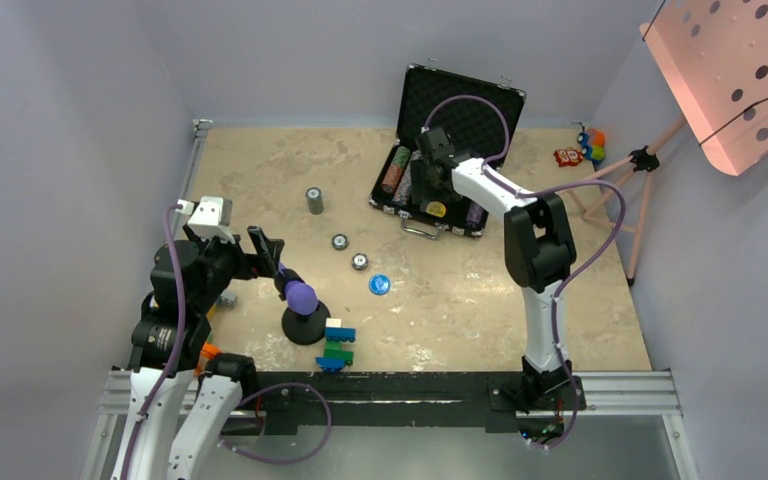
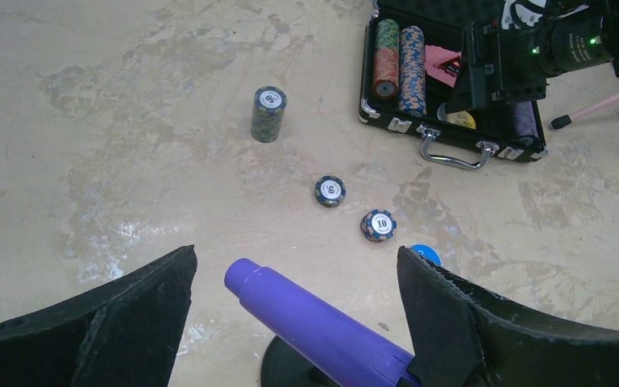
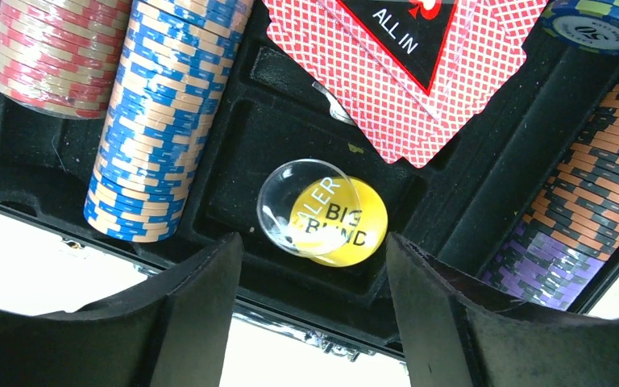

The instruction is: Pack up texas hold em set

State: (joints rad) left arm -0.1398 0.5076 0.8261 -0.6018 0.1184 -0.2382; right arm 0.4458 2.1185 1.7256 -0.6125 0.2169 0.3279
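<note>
The black case (image 1: 422, 90) stands open at the back of the table, lid up. Its tray holds rows of striped chips (image 3: 161, 113), pink-backed cards (image 3: 387, 89), and a clear button (image 3: 298, 201) lying partly over a yellow "big blind" button (image 3: 359, 230). My right gripper (image 3: 313, 266) hovers open just above these buttons with nothing between its fingers. A chip stack (image 1: 314, 200), two single chips (image 1: 340, 241) (image 1: 360, 262) and a blue button (image 1: 379, 284) lie on the table. My left gripper (image 1: 272, 262) is open and empty at the near left.
A purple-tipped object on a black round base (image 1: 303, 310) lies under and between the left fingers, untouched. A toy-brick figure (image 1: 338, 345) stands beside it. A pink stand (image 1: 640, 200) and small toys (image 1: 580, 148) are at the right back.
</note>
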